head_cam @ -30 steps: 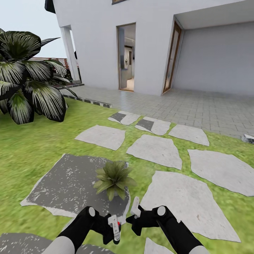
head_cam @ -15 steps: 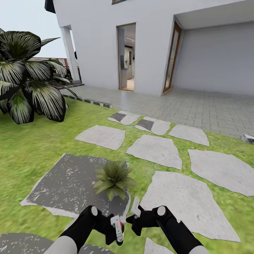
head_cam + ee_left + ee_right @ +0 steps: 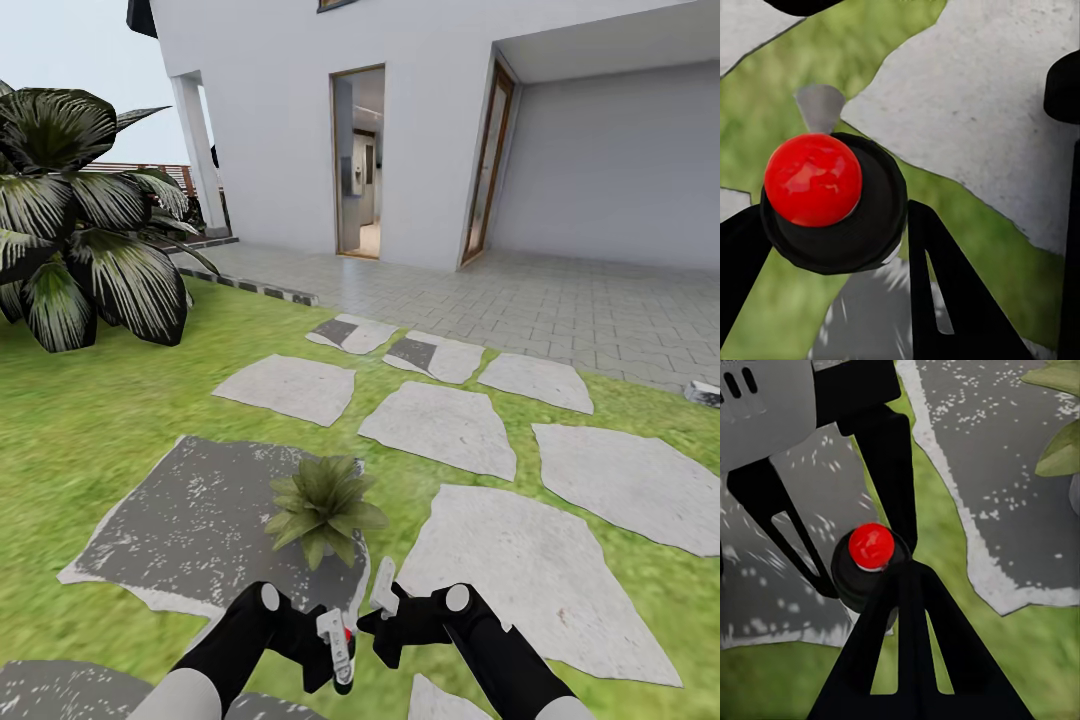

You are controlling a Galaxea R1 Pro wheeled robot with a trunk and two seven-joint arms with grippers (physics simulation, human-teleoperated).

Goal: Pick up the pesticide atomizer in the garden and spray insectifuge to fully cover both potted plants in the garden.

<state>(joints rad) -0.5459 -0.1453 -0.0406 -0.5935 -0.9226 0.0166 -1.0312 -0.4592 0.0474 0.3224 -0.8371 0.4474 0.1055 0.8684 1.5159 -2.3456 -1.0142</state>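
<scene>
Low over the stepping stone's near edge, just short of the potted plant, the left gripper carries the pesticide atomizer. Left wrist: its fingers clamp the red-topped atomizer. Right wrist: the right gripper's finger overlaps the atomizer in view; its spread cannot be told.

- Both black arms reached forward and inward, low in the head view, their wrists nearly meeting at the centre.
- The left tool was clamped on the pesticide atomizer, dark fingers pressing either side of its round black body, the red top facing the left wrist camera.
- The left arm's pale sleeve gave way to a black forearm angled up toward the middle.
- The right tool sat just beside the left, its pale housing raised; whether its jaws were apart could not be told.
- From the right wrist camera, one of its dark fingers pointed at the held bottle.
</scene>
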